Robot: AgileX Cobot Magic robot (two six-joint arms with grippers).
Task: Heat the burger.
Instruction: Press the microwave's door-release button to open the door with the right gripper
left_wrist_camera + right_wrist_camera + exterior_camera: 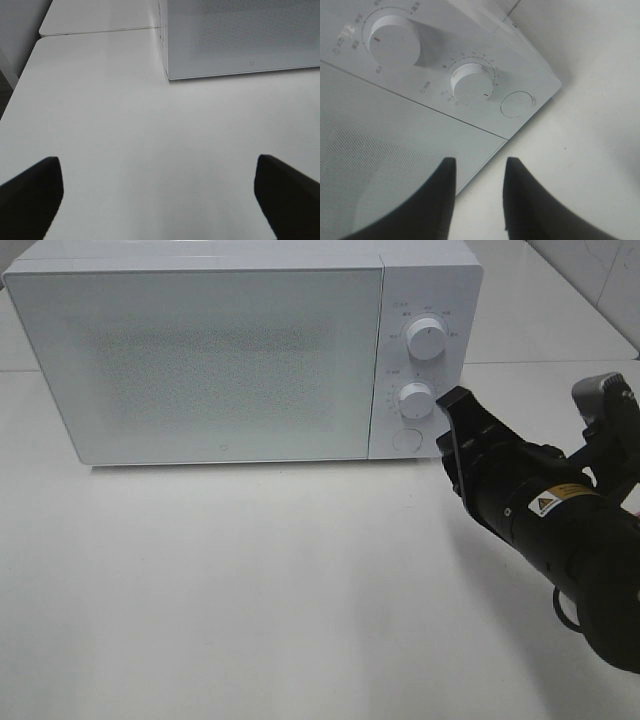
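The right jaws stand narrow and empty, just beside the lower knob [416, 398] of the microwave [200, 350]. The left jaws gape wide above the desk [150, 125]. The microwave door is shut; the burger cannot be seen.

A white tabletop [250, 590] is evenly lit; a seam [100, 30] is seen across it; pale tiling [600, 280] is seen behind.

the white box-shaped microwave [420, 280] has a speckled grey door [200, 360] that hides its inside. print around the upper white round dial [427, 340] and lower white round dial [416, 398] is too small to read. the black right arm [570, 540] runs off the right edge.
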